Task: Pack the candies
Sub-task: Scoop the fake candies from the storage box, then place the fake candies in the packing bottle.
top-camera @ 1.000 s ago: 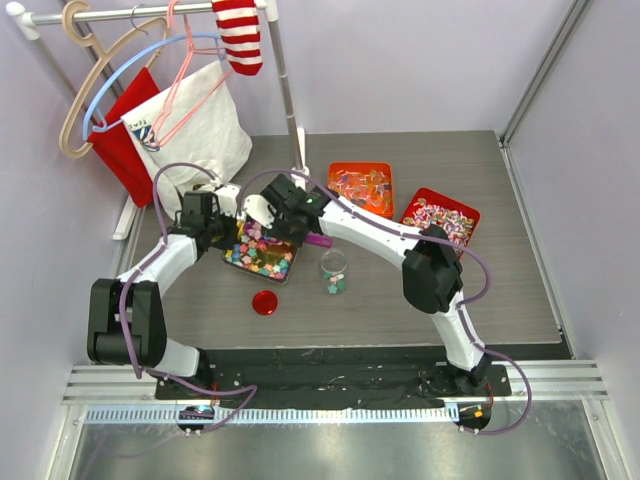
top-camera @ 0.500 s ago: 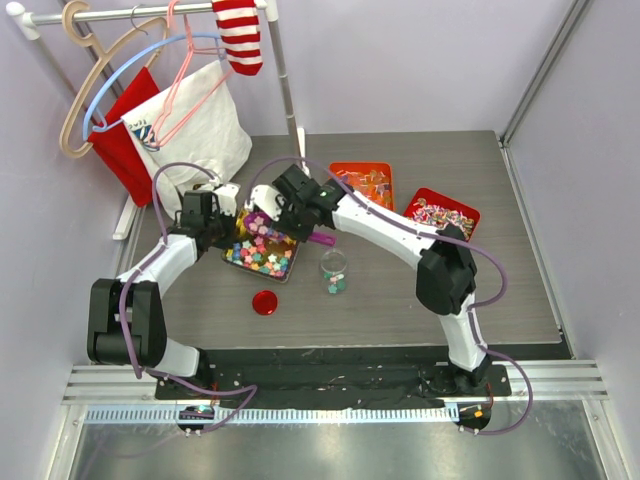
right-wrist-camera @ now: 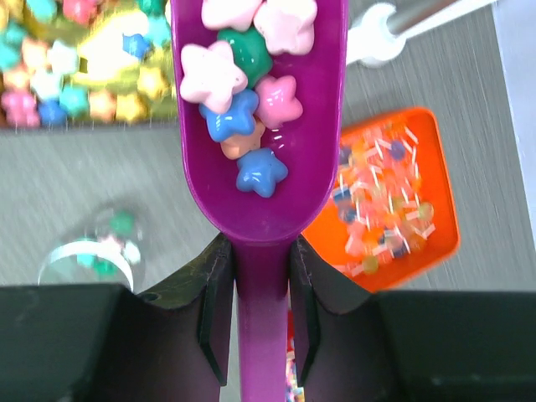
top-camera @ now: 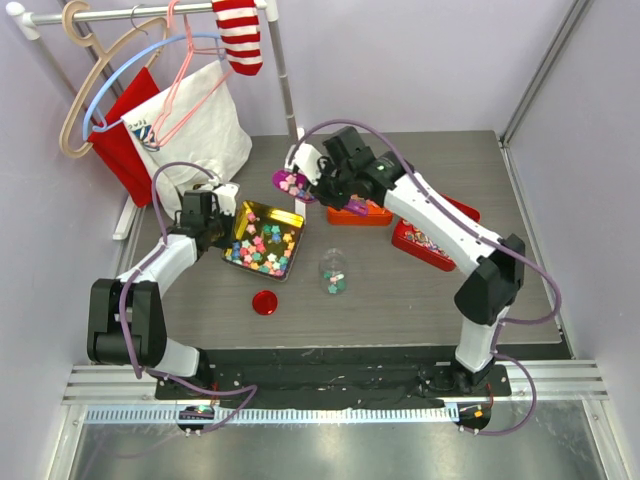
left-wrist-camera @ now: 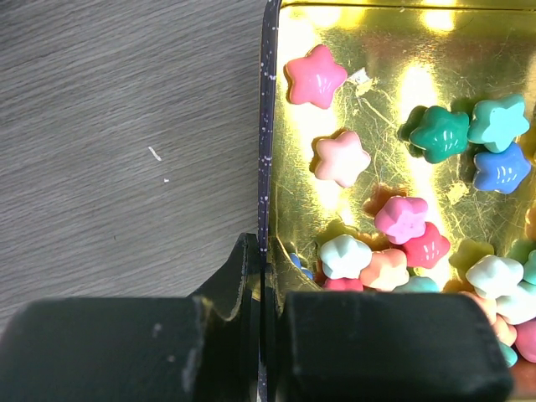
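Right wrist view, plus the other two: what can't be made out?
- Right wrist: the jar is blurred, so its fill level is unreadable. The scoop tip is cut off by the top edge.
- Top: the orange tin and red tin are largely hidden under the right arm. The candies are too small to count.
- Left wrist: the gold tin is cut off by the frame, and the left tool covers its near rim.
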`<state>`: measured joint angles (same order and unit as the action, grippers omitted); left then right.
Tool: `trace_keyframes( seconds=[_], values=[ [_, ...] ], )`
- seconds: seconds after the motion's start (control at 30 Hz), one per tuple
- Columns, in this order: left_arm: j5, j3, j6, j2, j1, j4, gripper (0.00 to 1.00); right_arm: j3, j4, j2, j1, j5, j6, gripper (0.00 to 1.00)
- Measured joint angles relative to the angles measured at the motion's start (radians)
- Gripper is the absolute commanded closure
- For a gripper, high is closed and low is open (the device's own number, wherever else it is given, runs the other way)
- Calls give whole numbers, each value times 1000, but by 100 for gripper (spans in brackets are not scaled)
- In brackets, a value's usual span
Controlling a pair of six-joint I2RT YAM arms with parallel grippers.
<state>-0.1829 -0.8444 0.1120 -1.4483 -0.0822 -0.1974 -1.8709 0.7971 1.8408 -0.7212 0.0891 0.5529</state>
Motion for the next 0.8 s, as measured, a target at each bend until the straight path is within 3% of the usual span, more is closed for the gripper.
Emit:
trace_keyframes(
  seconds=[0.43,0.8],
  values=[
    [0,5,0,0,4,6,100,195,278,-246,19,54,217,99],
    [8,14,2,0,7,6,100,243,439,-309,23,57,288,99]
  ],
)
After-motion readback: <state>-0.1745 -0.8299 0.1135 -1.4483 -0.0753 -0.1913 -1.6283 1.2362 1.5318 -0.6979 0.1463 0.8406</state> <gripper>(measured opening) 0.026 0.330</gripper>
